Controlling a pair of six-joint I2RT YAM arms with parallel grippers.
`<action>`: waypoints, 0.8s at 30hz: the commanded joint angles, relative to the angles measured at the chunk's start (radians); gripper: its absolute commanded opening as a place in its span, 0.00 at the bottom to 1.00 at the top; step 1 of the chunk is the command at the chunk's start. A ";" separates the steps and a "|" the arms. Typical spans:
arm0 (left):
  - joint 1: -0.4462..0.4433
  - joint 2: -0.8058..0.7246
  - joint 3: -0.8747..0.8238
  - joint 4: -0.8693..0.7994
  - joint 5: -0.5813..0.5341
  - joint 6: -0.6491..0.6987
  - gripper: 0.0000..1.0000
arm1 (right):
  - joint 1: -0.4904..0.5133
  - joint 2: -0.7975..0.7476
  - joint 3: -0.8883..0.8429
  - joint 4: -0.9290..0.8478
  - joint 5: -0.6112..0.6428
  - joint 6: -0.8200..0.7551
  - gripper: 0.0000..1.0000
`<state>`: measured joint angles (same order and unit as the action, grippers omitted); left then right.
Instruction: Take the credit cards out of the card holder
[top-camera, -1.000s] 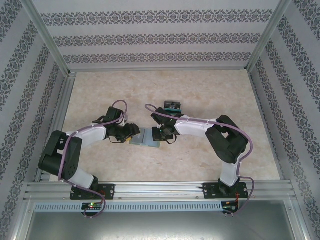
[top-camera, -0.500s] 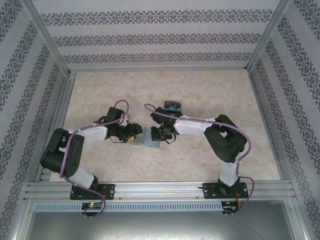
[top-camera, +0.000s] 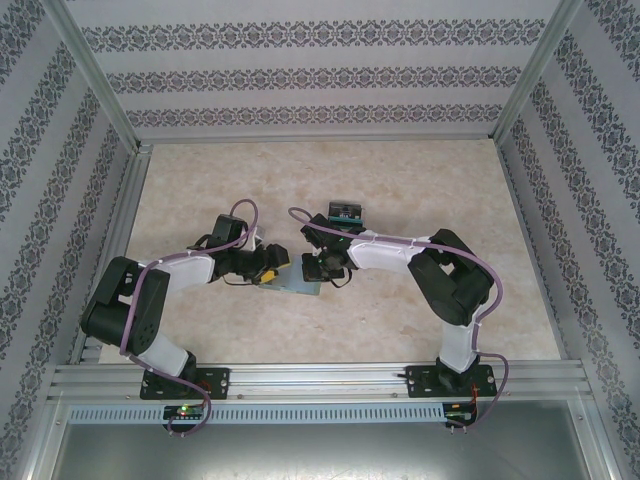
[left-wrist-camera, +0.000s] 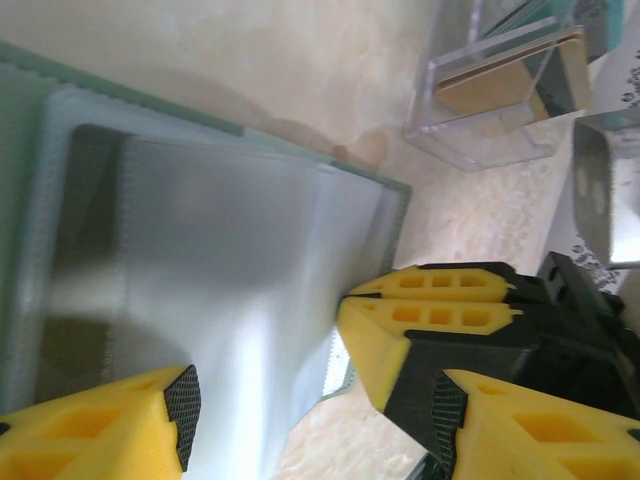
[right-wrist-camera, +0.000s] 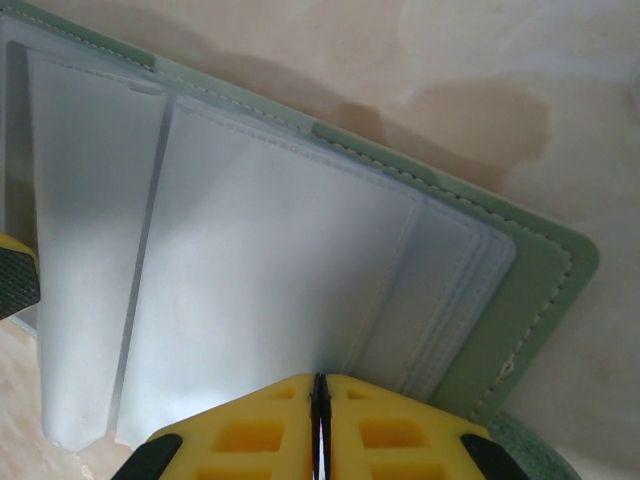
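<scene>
While card holder (right-wrist-camera: 280, 260) lies open, left jaws gape.

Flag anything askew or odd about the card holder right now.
The card holder lies open on the table, and its pale inner sleeves are fanned and lifted rather than flat. The shut right gripper appears to pin their edge; the left gripper stands open over them. No damage visible.
</scene>
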<state>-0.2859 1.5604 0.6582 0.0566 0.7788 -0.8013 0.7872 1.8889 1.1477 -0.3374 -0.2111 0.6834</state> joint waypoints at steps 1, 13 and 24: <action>0.000 -0.013 -0.014 0.093 0.046 -0.039 0.65 | -0.008 0.004 -0.015 0.003 0.002 0.019 0.14; 0.001 -0.086 0.014 -0.078 -0.137 0.027 0.65 | -0.010 -0.082 -0.049 -0.006 0.048 0.035 0.21; 0.013 -0.034 0.062 -0.202 -0.234 0.096 0.66 | -0.012 -0.045 -0.055 -0.003 0.054 0.042 0.23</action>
<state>-0.2855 1.4998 0.7021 -0.0822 0.5747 -0.7403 0.7872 1.8217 1.0973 -0.3317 -0.1688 0.7120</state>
